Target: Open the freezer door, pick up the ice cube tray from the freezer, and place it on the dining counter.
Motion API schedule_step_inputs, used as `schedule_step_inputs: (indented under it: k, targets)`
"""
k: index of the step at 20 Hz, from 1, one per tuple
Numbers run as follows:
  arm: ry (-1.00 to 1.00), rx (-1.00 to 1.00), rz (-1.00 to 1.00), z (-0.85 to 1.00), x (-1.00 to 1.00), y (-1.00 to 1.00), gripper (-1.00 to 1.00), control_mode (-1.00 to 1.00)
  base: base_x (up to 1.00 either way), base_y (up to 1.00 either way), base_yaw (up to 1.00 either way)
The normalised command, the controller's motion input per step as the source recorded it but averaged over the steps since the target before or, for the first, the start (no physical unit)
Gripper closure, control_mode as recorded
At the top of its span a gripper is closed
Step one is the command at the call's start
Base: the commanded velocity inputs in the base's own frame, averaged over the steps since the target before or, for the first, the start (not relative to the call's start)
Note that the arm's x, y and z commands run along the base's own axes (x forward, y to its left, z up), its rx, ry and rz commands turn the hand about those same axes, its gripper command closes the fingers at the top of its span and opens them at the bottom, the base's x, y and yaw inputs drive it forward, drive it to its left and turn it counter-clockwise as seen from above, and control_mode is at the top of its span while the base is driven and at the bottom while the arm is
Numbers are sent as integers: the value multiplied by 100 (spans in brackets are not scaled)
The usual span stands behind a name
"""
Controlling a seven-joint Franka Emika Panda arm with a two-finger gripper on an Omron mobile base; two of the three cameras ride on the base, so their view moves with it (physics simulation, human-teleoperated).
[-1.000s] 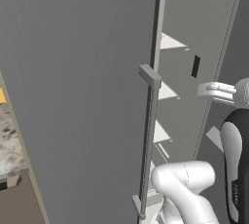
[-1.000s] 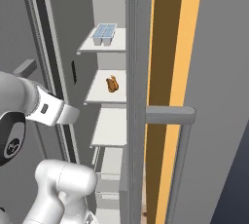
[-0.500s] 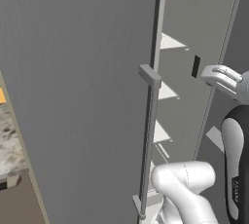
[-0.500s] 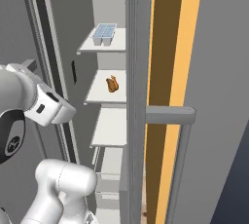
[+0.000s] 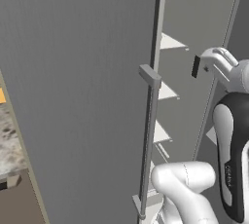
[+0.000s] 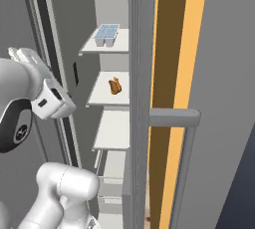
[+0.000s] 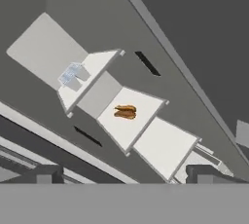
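Observation:
The freezer door (image 5: 82,96) stands swung wide open, its long bar handle (image 5: 148,145) facing me; in the right base view I see its edge (image 6: 139,98) and handle bracket (image 6: 174,118). Inside the freezer (image 6: 64,29), the pale blue ice cube tray (image 6: 107,34) lies on the top white shelf, also seen in the hand view (image 7: 73,76). My gripper (image 7: 129,174) is open with nothing between its fingertips (image 7: 48,173), well short of the tray. The hand (image 6: 50,98) hovers just outside the freezer opening, at the height of the second shelf. The dining counter is out of view.
A small brown food item (image 6: 115,86) lies on the second shelf, below the tray (image 7: 125,112). Lower shelves (image 6: 114,128) are bare. An orange-yellow strip (image 6: 174,49) runs beside the door. A mottled marble top (image 5: 9,140) lies low on the left.
My hand has risen and swung a little toward the freezer opening. The door, the tray and the brown item have not moved.

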Motion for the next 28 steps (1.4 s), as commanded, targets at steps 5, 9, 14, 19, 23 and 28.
schedule_step_inputs:
  k: [5, 9, 14, 19, 23, 28]
  targets:
    - [0, 21, 0, 13, 28, 1, -100, -100, 0, 0, 0]
    - [5, 14, 0, 32, 26, 1, -100, -100, 0, 0, 0]
    - [10, 8, 0, 25, 21, 0, -100, -100, 0, 0, 0]
    - [4, 11, 0, 3, 23, 0, -100, -100, 0, 0, 0]
    - [-1, 16, 0, -3, 31, 0, -100, -100, 0, 0, 0]
    - [-2, 18, 0, -2, 33, 0, -100, -100, 0, 0, 0]
